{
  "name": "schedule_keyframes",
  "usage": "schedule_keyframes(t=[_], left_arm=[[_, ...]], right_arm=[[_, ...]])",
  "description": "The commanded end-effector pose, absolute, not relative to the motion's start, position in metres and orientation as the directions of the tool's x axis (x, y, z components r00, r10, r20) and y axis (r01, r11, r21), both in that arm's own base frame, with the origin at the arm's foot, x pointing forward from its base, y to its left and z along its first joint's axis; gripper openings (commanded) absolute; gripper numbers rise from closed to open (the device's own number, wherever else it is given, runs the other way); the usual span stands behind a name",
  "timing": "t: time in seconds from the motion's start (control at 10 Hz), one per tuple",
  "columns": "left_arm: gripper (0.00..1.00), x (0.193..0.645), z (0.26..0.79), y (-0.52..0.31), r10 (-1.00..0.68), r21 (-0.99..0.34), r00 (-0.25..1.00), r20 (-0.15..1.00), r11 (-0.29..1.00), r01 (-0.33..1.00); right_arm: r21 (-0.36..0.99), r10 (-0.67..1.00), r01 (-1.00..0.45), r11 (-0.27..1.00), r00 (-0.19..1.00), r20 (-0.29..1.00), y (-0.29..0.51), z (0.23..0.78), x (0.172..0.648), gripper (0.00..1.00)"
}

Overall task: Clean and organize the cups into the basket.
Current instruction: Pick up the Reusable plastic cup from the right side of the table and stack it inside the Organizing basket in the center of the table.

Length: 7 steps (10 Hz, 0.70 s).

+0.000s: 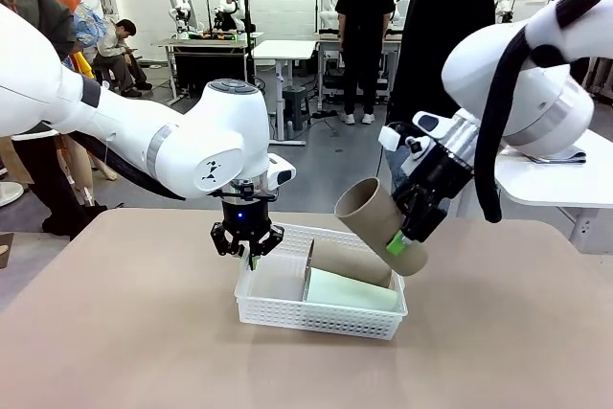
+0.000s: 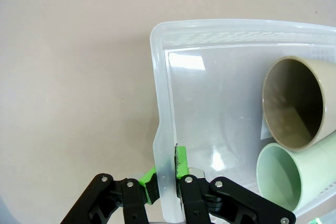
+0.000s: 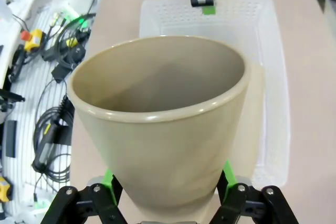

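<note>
White basket [image 1: 287, 318] near the middle of the table [image 1: 115, 332], left gripper [image 1: 251, 254] pinching its left wall tight, mint green cup [image 1: 350, 291] lying inside (on its side), right gripper [image 1: 410, 227] grasping the brown cup [image 1: 378, 222], tilted above the basket's right end.

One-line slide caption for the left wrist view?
Left gripper clamps the basket wall; green cup lies inside, tan cup above it.
</note>
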<state>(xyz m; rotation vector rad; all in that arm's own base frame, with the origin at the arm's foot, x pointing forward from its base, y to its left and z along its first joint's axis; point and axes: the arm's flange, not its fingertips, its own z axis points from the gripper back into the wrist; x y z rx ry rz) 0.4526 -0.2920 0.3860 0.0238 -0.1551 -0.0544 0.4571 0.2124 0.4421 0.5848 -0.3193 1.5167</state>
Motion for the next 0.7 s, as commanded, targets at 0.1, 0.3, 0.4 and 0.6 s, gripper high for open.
schedule_keyframes(t=[0.1,0.3,0.4,0.6], left_arm=[[0.0,0.452,0.387,-0.293,-0.058,0.03,0.986,0.154,0.998,0.054],[0.0,0.452,0.387,-0.293,-0.058,0.03,0.986,0.154,0.998,0.054],[0.0,0.452,0.387,-0.293,-0.058,0.03,0.986,0.154,0.998,0.054],[0.0,0.452,0.387,-0.293,-0.058,0.03,0.986,0.154,0.998,0.054]], right_arm=[[0.145,0.883,-0.988,-0.053,0.021,0.469,0.237,0.44,0.46,0.84],[0.147,0.904,-0.987,-0.058,0.011,0.427,0.251,0.427,0.463,0.84],[0.156,0.913,-0.986,-0.058,0.011,0.407,0.256,0.417,0.465,0.84],[0.154,0.922,-0.986,-0.061,0.004,0.387,0.264,0.405,0.469,0.84]])
